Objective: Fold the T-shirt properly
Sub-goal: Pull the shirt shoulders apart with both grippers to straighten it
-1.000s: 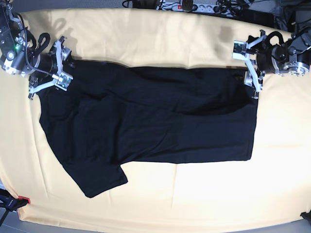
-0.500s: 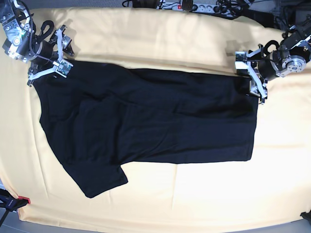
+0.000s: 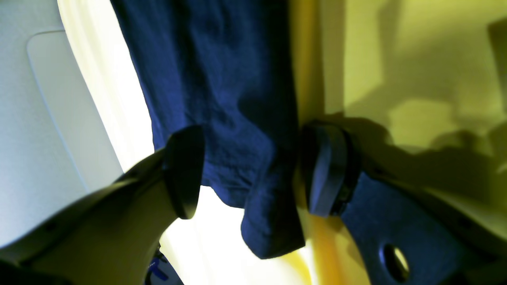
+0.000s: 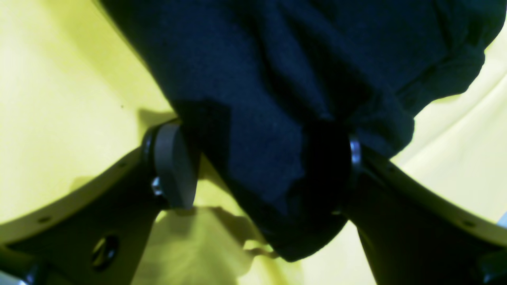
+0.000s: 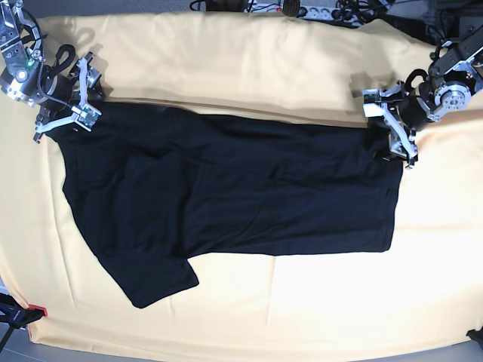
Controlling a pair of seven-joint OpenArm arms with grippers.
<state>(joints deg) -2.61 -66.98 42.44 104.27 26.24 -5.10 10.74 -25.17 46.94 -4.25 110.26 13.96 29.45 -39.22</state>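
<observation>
The black T-shirt (image 5: 226,196) lies spread, plain side up, on the pale yellow cloth (image 5: 249,60), with one sleeve pointing to the near left. At its far left corner my right gripper (image 5: 66,96) stands open. In the right wrist view the dark cloth (image 4: 277,79) hangs between the two wide-apart pads (image 4: 174,166). My left gripper (image 5: 392,128) is open over the far right corner. There the shirt corner (image 3: 222,99) sits between the pads (image 3: 184,170) and rests against the right-hand one. The shirt's far edge runs taut and straight between the grippers.
A power strip and cables (image 5: 294,9) lie beyond the cloth's far edge. A red-and-black clamp (image 5: 19,313) sticks out at the near left corner. A grey surface (image 3: 31,118) borders the yellow cloth in the left wrist view.
My right gripper has shifted left and toward the back, and the shirt's far left corner went with it. My left gripper has come nearer, down over the far right corner. The far edge is straighter.
</observation>
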